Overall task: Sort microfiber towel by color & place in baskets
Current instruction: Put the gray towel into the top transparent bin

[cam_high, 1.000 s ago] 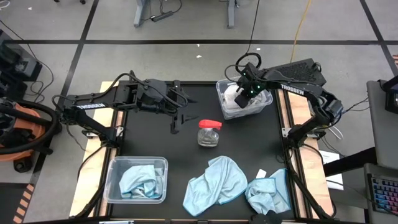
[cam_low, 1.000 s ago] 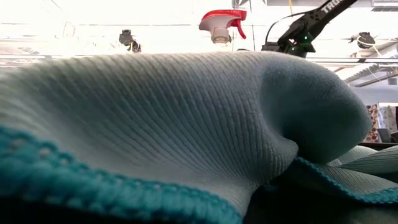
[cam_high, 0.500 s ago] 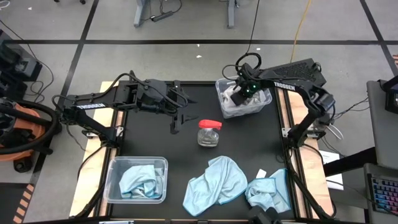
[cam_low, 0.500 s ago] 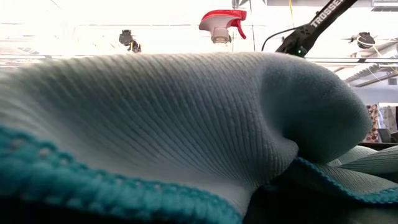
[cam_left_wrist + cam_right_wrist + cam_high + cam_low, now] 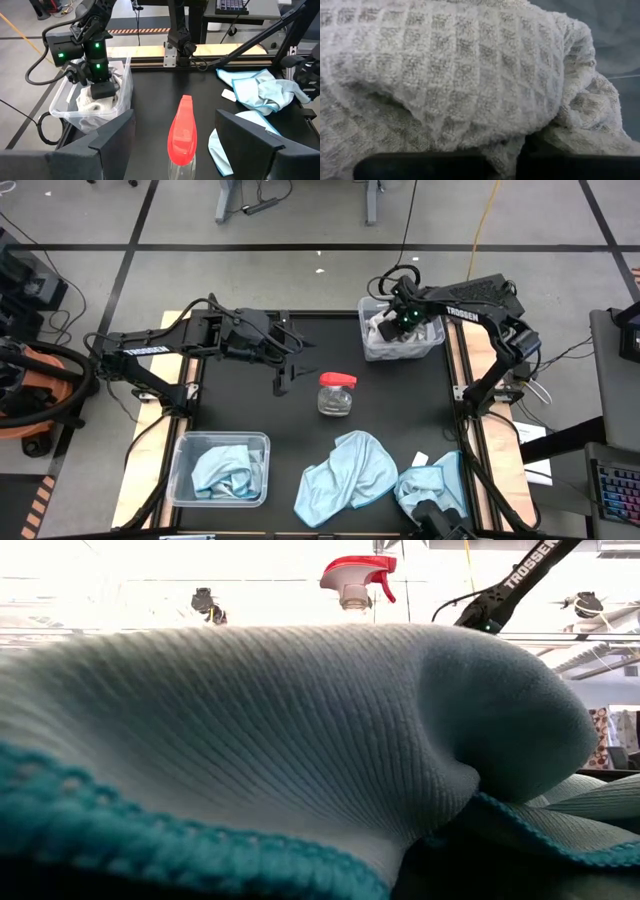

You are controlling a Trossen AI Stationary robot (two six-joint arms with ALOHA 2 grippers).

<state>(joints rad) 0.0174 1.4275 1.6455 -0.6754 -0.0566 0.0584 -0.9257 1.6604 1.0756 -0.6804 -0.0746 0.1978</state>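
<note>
right gripper (image 5: 392, 326): down in far basket (image 5: 428, 346), pinched on white towel (image 5: 97, 104)
left gripper (image 5: 284, 368): wide open, empty, near spray bottle (image 5: 336, 394)

Clear tub (image 5: 432, 340) far right holds white waffle towel (image 5: 97, 102); clear tub (image 5: 190, 442) near left holds light-blue towel (image 5: 222, 468); two light-blue towels (image 5: 345, 475) (image 5: 432, 488) crumpled on table near edge

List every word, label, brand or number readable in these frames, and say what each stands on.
"TROSSEN" in white on the right arm's upper link, high view.
"TROSSE", cut off by the picture's edge, on the same arm in the low view.
White lettering on the left arm's link: too small to read.
The spray bottle, towels and baskets show no readable text.
</note>
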